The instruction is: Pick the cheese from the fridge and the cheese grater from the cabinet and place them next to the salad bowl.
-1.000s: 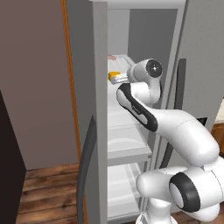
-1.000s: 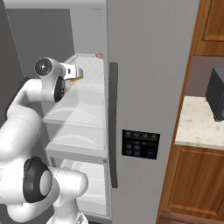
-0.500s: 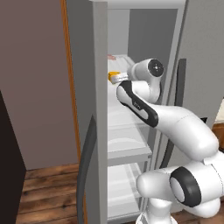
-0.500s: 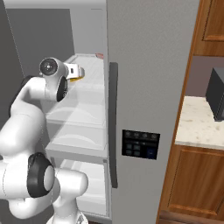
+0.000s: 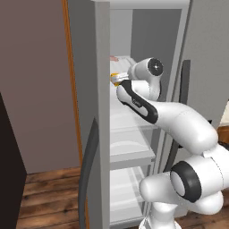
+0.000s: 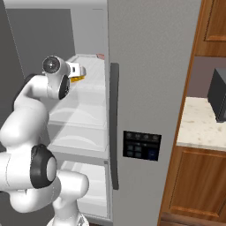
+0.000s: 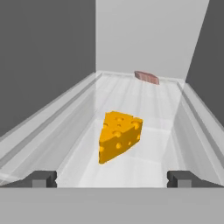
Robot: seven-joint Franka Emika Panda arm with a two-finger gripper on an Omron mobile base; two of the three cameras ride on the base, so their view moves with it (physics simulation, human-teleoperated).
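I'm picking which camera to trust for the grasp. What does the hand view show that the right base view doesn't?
Hand view alone: the holes in the cheese and the wide-open gripper with the wedge ahead, untouched. Right base view alone: the fridge door with its dark handle and control panel, plus the wooden lower cabinet. Both: the cheese, the white shelf, and the pinkish item at the back.

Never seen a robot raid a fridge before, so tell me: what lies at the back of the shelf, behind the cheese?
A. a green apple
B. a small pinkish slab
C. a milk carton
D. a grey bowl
B: in the hand view a small pinkish slab lies by the back wall, beyond the cheese.
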